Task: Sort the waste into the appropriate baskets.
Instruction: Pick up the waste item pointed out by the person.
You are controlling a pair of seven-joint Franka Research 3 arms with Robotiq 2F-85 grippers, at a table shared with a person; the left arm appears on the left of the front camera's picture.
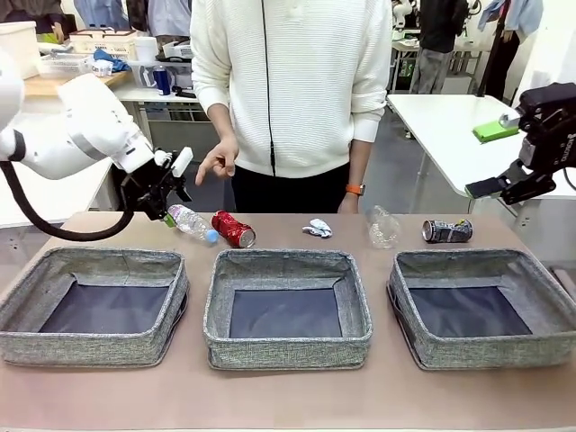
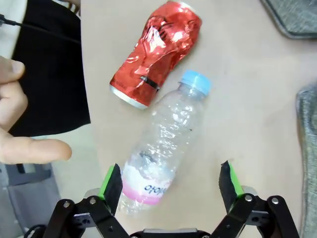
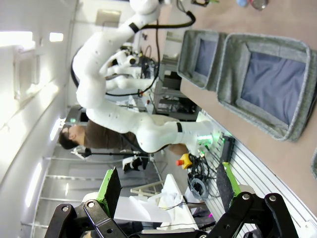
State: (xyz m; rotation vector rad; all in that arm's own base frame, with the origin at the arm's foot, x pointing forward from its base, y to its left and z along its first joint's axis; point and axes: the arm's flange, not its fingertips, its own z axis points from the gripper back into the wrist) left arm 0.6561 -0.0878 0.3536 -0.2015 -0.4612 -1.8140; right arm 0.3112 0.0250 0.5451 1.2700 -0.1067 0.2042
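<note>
The middle basket (image 1: 288, 346) is taken as the landmark on the bench (image 1: 288, 396). The left basket (image 1: 90, 346) is set to its left and the right basket (image 1: 486, 351) to its right, all three in one row, and nothing is seen inside any of them.

All the waste is laid on the bench beyond the middle basket's far wall. The red can (image 1: 233, 229), crushed and on its side, is found just past the far left corner. The clear bottle with pink label and blue cap (image 1: 192, 222) is laid farther left of that corner, with its cap end just beside the can; whether the two touch cannot be told. The small white paper wad (image 1: 317, 228) is placed behind the right half of the far wall. The clear label-less bottle (image 1: 383, 227) is seen just past the far right corner, and the dark blue can (image 1: 447, 231) is laid on its side farther right again.

The left fingers (image 2: 110, 181) are spread wide and held to either side of the bottle's label end, with nothing pinched. The right fingers (image 1: 495, 130) are also spread and hold nothing, raised high and well to the right of the middle basket. A person's hand (image 1: 216, 162) is held above the bench beyond the far left corner, close to the left fingers.
</note>
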